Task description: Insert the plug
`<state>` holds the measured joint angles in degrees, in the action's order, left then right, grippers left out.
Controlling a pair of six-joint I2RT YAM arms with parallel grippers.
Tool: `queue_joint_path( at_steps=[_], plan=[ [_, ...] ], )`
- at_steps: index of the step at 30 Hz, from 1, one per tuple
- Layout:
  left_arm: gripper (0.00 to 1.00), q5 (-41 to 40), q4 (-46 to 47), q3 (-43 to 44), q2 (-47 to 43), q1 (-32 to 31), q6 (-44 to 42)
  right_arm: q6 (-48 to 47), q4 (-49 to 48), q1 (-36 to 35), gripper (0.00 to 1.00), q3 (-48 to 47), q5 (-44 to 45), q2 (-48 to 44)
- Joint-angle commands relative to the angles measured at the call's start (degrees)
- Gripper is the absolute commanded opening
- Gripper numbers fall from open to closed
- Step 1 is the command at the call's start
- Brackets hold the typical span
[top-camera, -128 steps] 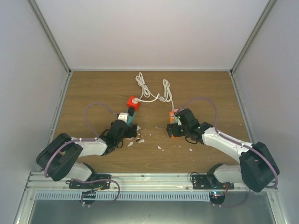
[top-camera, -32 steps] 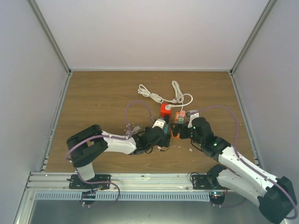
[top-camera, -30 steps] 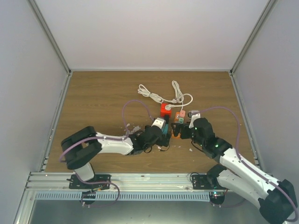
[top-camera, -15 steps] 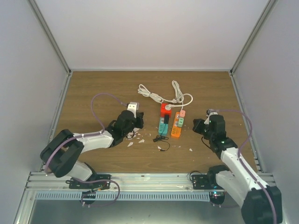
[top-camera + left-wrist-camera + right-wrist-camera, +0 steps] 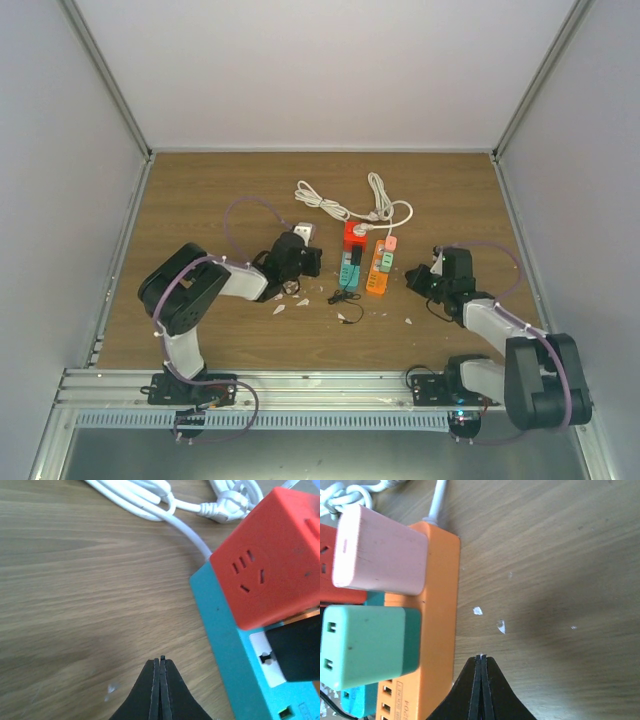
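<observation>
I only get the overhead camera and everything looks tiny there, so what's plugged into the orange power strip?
Observer: The right wrist camera shows a pink block and a green block sitting on the orange power strip.
Operator: Is the right gripper carrying anything?
Observer: No, the right gripper is shut with nothing between its fingers.
Operator: And the left one?
Observer: The left gripper is shut and empty too, over the table beside the teal strip.
</observation>
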<state>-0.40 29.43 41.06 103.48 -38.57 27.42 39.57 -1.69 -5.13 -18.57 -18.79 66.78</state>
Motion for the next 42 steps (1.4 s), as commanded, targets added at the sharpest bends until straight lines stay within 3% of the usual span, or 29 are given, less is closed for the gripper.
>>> queue_joint_path(
  at_steps=[1,15,42],
  plan=[
    [0.00,3.3,6.3,2.7,2.8,-0.4,0.1,1.0,-4.6,0.5,0.01,0.2,-0.9,0.6],
    [0.00,4.1,7.3,8.0,9.1,-2.4,0.2,4.0,-8.7,-3.8,0.01,-5.0,1.2,13.8],
    [0.00,7.5,6.6,15.4,15.1,-2.8,-1.3,6.5,-7.5,-10.2,0.01,-20.1,6.2,31.0]
  ],
)
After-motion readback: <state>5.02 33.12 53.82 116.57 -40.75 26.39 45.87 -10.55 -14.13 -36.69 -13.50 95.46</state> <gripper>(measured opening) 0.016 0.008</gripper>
